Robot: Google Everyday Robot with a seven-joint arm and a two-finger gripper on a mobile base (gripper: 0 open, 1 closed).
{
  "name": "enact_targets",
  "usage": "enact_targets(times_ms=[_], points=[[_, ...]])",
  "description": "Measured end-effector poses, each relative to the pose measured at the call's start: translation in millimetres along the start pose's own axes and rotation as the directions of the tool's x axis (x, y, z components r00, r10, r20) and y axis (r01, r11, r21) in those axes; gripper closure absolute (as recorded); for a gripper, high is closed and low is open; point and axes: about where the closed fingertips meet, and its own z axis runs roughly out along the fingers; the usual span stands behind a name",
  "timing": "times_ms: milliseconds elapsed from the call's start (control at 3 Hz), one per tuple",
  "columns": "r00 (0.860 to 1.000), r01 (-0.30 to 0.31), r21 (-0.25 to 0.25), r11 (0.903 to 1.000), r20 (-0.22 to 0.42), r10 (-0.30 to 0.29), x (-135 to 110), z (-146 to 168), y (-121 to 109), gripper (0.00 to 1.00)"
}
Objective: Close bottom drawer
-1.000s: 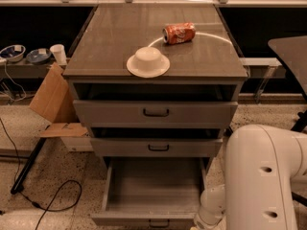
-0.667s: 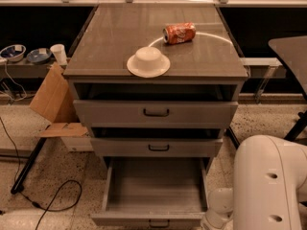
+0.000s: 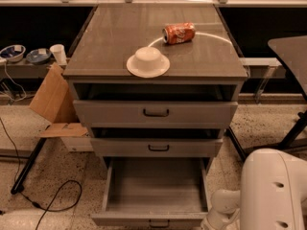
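Bottom drawer (image 3: 153, 188) pulled wide open, white arm (image 3: 274, 190) close by its right front corner, pincer hidden below view, grip impossible to tell, bowl (image 3: 147, 60) and can (image 3: 179, 33) on bench (image 3: 105, 42).

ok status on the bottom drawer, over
Gripper out of view; arm at frame's lower right. Bottom drawer pulled well out, not yet closed, inside bare. Nothing seen blocking it.

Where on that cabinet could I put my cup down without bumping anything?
The cabinet top is bare along its left side, left of the white bowl, and at the front right corner, in front of the tipped soda can. The open bottom drawer looks empty. Crowded: its front right corner, beside the white arm; the hand is out of view.
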Motion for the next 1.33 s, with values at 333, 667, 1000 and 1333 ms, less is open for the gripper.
enact_targets(times_ms=[333, 667, 1000, 1333], points=[[0.994, 0.041, -0.068, 0.9968, 0.108, -0.033, -32, 11, 2, 0.0], [0.98, 0.066, -0.084, 0.9943, 0.192, -0.049, -53, 9, 4, 0.0], [0.966, 0.067, -0.073, 0.995, 0.253, -0.047, -65, 0, 5, 0.0], [0.941, 0.065, -0.044, 0.9969, 0.336, -0.047, -87, -14, 7, 0.0]])
